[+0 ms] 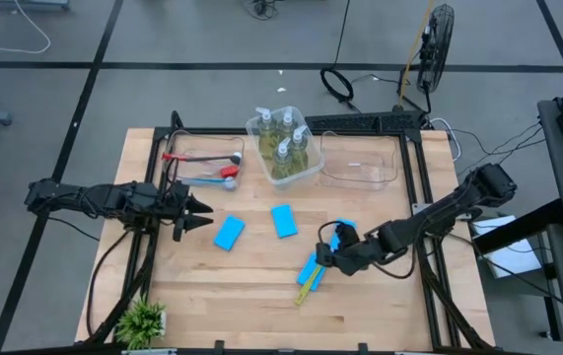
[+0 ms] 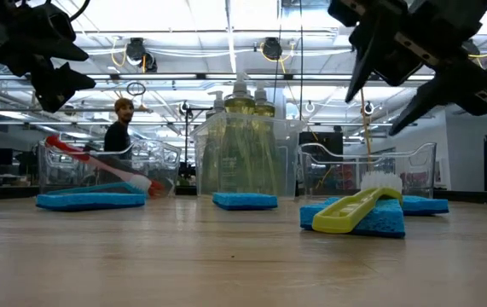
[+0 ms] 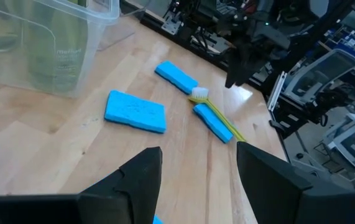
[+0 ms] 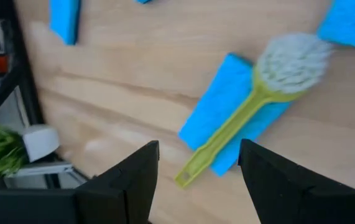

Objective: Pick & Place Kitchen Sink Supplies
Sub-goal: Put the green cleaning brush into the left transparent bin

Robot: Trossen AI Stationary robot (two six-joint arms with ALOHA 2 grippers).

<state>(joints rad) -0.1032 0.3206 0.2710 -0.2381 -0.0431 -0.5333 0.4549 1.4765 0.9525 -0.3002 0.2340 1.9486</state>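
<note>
A yellow-green dish brush (image 1: 308, 284) lies with its handle across a blue sponge (image 1: 310, 267); the handle end rests on the table. My right gripper (image 1: 322, 258) hovers open above them, and its wrist view shows the brush (image 4: 227, 134) and sponge (image 4: 217, 109) between the fingers. A second sponge (image 1: 338, 235) lies partly under that arm. Two more sponges (image 1: 229, 233) (image 1: 283, 221) lie flat mid-table. My left gripper (image 1: 200, 210) waits open at the left. The soap bottles (image 1: 283, 138) stand in the middle bin. Red and blue brushes (image 1: 207, 168) lie in the left bin. A black brush shows there too.
Three clear bins stand along the far edge: left (image 1: 177, 177), middle (image 1: 261, 163) and a right one (image 1: 358, 160) with nothing visible inside. A potted plant (image 1: 141, 320) sits at the near left corner. Bare wood lies toward the near edge. A person (image 2: 119, 128) stands beyond the table.
</note>
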